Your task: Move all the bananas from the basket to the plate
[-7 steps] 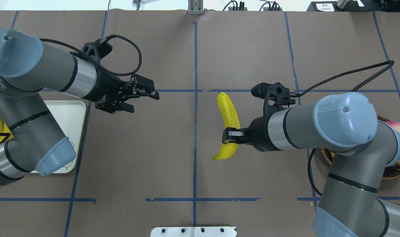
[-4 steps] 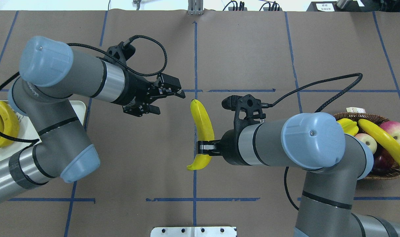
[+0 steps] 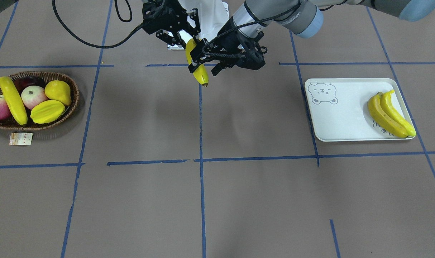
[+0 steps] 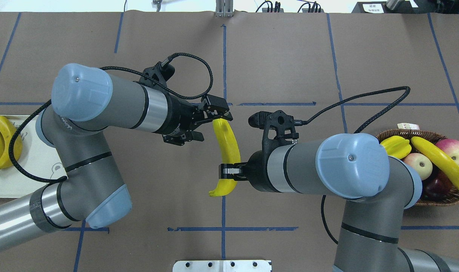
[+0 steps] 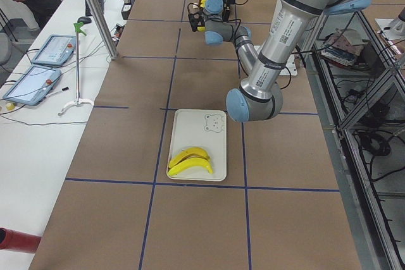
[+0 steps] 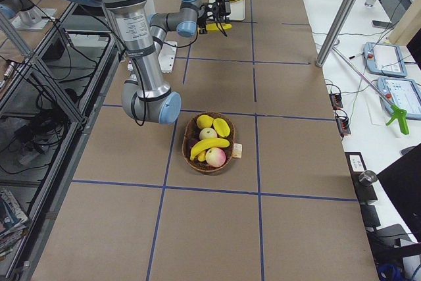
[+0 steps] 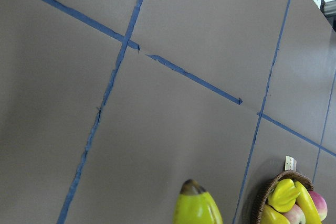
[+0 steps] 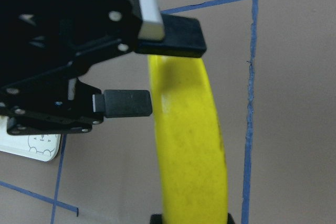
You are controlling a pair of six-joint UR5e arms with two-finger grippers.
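Bananas are seen in three places on the brown-papered table (image 3: 239, 200), which is divided by blue tape lines. The plate (image 3: 332, 122) is set on the robot's left side, and a pair of bananas (image 3: 391, 114) is laid side by side at the end away from its bear drawing. The basket (image 3: 74, 96) is placed on the robot's right side. One basket banana (image 3: 13, 100) is laid across its outer edge, beside apples, a pear and a starfruit. A held banana (image 4: 227, 151) is kept above the table near the centre tape line, between plate and basket and well apart from both. It is clamped near its stem end by the right gripper (image 4: 227, 172), whose fingers are closed on it. Its other end is flanked by the left gripper (image 4: 215, 127), whose fingers are spread wide, one on each side. Whether they touch it cannot be told. A paper tag (image 3: 20, 138) is seen just beside the basket.
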